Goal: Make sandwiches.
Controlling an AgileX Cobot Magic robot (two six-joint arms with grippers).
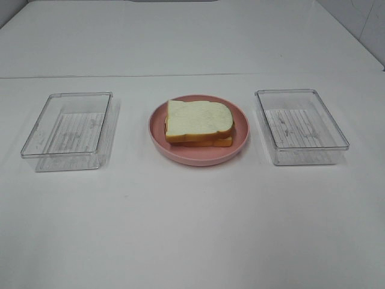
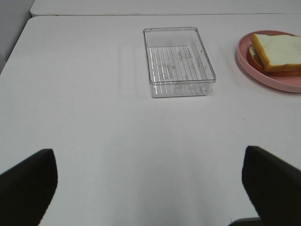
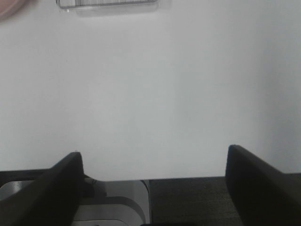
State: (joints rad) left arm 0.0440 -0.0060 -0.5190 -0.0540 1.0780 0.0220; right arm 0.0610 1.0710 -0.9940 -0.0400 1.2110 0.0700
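Note:
A stacked sandwich (image 1: 198,123) with white bread and orange-brown crust lies on the round pink plate (image 1: 240,143) in the middle of the table. The left wrist view catches the sandwich (image 2: 277,52) on the plate (image 2: 263,77) at its edge. Neither arm shows in the exterior high view. My left gripper (image 2: 150,188) is open over bare table, well short of the left tray, with nothing between its fingers (image 2: 28,186). My right gripper (image 3: 153,183) is open too, hanging at the table's near edge with nothing in it.
Two clear plastic trays with ribbed floors flank the plate: one on the left (image 1: 69,131), (image 2: 178,61), one on the right (image 1: 301,126), whose edge shows as tray (image 3: 108,4). Both look empty. A table seam (image 1: 90,76) runs behind them.

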